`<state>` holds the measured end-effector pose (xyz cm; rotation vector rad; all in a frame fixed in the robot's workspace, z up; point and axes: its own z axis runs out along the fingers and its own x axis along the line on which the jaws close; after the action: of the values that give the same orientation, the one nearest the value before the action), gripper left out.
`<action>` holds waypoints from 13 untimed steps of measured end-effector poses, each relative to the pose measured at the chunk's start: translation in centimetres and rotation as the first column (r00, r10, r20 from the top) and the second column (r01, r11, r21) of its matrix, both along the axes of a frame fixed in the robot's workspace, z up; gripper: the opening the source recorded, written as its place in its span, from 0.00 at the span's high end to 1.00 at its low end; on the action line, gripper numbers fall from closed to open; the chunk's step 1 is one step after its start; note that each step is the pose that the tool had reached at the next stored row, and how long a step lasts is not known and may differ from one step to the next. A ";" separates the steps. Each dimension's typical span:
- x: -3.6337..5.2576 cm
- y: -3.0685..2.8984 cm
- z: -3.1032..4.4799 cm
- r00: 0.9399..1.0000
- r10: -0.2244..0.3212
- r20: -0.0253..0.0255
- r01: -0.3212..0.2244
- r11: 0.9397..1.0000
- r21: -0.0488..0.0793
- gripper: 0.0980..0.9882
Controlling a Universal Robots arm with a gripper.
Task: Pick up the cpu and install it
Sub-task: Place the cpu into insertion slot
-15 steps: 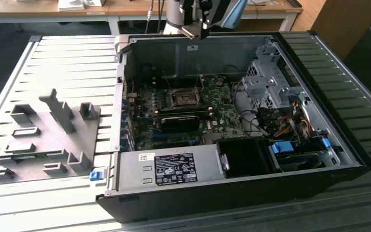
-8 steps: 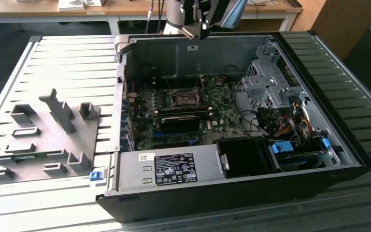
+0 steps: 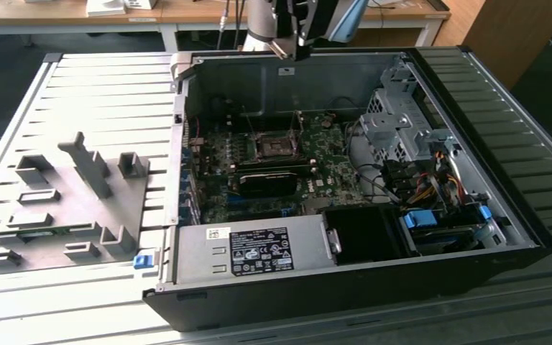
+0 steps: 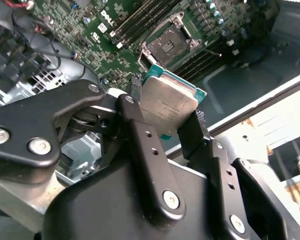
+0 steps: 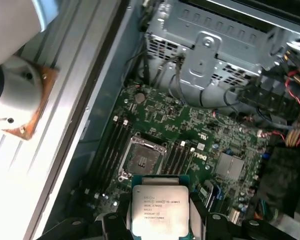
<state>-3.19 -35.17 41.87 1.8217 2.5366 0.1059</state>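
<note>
The black two-finger gripper [image 4: 165, 120] is clamped on the edges of the flat, square, silver-topped cpu [image 5: 161, 210]. It holds the cpu well above the open, dark, metal-framed socket [image 5: 142, 162] on the green motherboard [image 5: 190, 125], near the far wall of the black computer case [image 3: 353, 295]. Judged risk: a rotated or tilted chip could seat crooked and bend the socket contacts. The chip's underside and its orientation marks cannot be made out.

Pretty bright, even light across the slatted table [image 3: 94, 93] in the exterior view, no hard shadows out there. Gets way dimmer inside the computer case [image 3: 286, 79], murky toward its near right corner. Blown out to pure white beside the case in the first wrist view, plus a soft sheen on the cpu [image 5: 161, 210] lid.
</note>
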 end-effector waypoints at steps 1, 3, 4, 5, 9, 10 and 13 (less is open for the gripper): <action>0.00 0.00 -0.03 1.000 -0.018 0.000 0.018 1.000 0.000 0.50; 0.00 0.00 -0.09 0.999 -0.052 0.000 0.052 0.999 0.000 0.50; 0.00 0.00 -0.13 0.998 -0.065 0.000 0.065 0.998 0.000 0.50; 0.00 0.00 -0.18 0.997 -0.078 0.000 0.078 0.997 0.000 0.50; 0.00 0.00 -0.40 0.991 -0.134 0.000 0.134 0.991 0.000 0.50; 0.00 0.00 -0.45 0.989 -0.146 0.000 0.146 0.989 0.000 0.50; 0.00 0.00 -0.59 0.983 -0.186 0.000 0.186 0.983 0.000 0.50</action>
<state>-3.19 -35.17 41.27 2.0465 2.3506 0.1025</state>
